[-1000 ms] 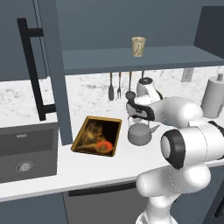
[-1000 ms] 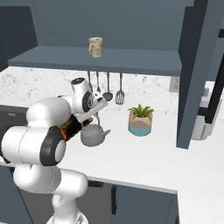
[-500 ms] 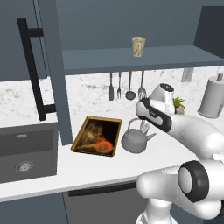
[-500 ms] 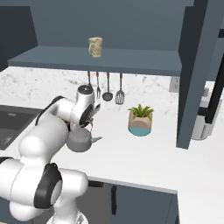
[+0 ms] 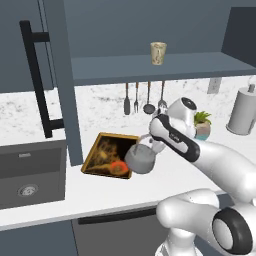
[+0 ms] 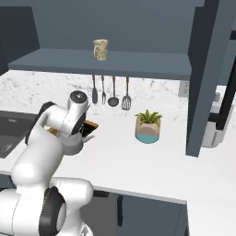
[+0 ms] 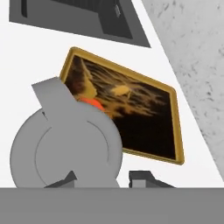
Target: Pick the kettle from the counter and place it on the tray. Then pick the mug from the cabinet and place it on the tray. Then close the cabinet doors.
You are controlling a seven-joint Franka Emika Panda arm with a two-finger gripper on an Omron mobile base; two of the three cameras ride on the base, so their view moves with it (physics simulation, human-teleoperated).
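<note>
The grey kettle hangs from my gripper, which is shut on its wire handle, just above the counter at the right edge of the tray. In the hand view the kettle covers the tray's near corner and part of its red-orange spot, with my gripper just in front of it. The cream mug stands on the cabinet shelf. Both cabinet doors stand open: the left one and the right one.
A dark sink lies left of the tray. Utensils hang on the back wall. A potted plant and a paper-towel roll stand to the right on the counter. The left door's black bar handle juts forward.
My arm has swung left carrying the kettle from the middle of the counter to the tray's right edge. The mug and the doors have not moved.
</note>
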